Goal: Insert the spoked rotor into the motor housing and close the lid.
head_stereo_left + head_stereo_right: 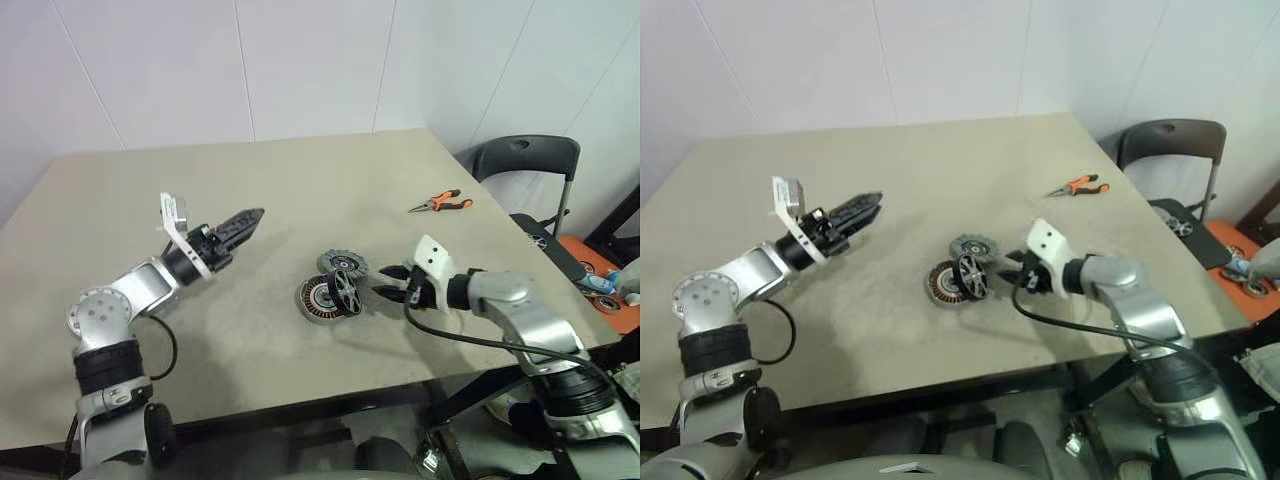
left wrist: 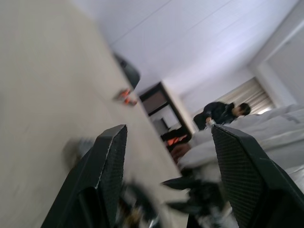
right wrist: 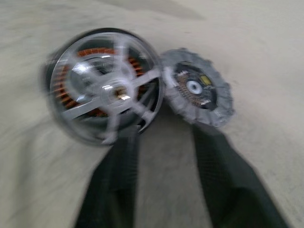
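Silver spokes catch my eye first: the spoked rotor (image 1: 345, 292) stands on edge, tilted, leaning against the motor housing (image 1: 318, 299), which lies on the beige table (image 1: 300, 190) near its front middle. From my right wrist view I see the rotor's rim and hub in front of the housing's copper windings, so it is not seated flat inside; it rests propped at the housing's mouth. The lid (image 1: 342, 264), grey and ribbed with a dark centre hole, lies flat on the table just behind the housing and touches or nearly touches it; I cannot tell which.

My right gripper (image 1: 390, 283) sits just to the right of the rotor, pointing toward it and slightly down. Its two black fingers (image 3: 114, 185) stand apart with bare table between them, and they hold nothing; the tips are close to the rotor's rim, but the blur keeps me from saying whether one touches it.

My left gripper (image 1: 243, 222) hangs above the table well to the left of the parts, pointing about level toward them. Its fingers (image 2: 107, 166) are partly open and empty.

Orange-handled pliers (image 1: 440, 203) lie far back on the right side of the table. A dark chair (image 1: 527, 160) stands beyond the table's right edge.
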`<action>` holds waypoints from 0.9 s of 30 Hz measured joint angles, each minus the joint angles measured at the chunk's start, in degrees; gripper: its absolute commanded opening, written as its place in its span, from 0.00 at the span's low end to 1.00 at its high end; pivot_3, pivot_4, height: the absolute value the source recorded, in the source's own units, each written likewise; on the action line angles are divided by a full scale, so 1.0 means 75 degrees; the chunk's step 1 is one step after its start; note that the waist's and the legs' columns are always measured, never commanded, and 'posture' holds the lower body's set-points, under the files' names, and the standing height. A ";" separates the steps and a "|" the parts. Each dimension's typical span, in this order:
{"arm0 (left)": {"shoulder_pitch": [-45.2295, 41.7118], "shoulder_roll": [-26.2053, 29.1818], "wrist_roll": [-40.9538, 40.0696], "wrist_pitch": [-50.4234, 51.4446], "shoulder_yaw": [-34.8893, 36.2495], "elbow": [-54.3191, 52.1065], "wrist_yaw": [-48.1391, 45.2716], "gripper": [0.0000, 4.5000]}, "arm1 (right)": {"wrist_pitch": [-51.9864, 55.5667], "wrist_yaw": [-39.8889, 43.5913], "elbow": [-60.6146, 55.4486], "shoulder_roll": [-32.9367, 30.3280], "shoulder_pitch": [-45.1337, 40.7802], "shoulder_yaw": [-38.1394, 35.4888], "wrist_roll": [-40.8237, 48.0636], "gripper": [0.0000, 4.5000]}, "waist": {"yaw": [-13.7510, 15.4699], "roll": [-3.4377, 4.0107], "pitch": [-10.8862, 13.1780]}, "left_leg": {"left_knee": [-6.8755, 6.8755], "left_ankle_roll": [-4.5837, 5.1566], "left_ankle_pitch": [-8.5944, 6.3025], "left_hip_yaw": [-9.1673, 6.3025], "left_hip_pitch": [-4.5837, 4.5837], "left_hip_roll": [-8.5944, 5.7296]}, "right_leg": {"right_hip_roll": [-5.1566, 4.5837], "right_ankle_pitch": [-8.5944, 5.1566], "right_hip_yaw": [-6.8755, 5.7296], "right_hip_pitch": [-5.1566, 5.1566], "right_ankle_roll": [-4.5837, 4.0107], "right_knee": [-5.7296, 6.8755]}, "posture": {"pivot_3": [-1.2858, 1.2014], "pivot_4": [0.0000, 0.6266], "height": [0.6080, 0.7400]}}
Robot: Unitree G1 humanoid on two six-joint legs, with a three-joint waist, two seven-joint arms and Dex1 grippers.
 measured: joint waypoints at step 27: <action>0.0583 0.0046 0.0124 -0.0332 -0.0353 -0.0118 0.0125 0.67 | -0.0759 0.0559 0.0999 0.0357 -0.0965 0.0863 -0.0572 0.64 | 0.0008 -0.0001 0.0000 | -0.0005 -0.0002 -0.0001 -0.0001 -0.0010 -0.0002 | -0.0009 0.0001 0.0002 -0.0012 -0.0003 -0.0004 | 0.52 0.00 1.00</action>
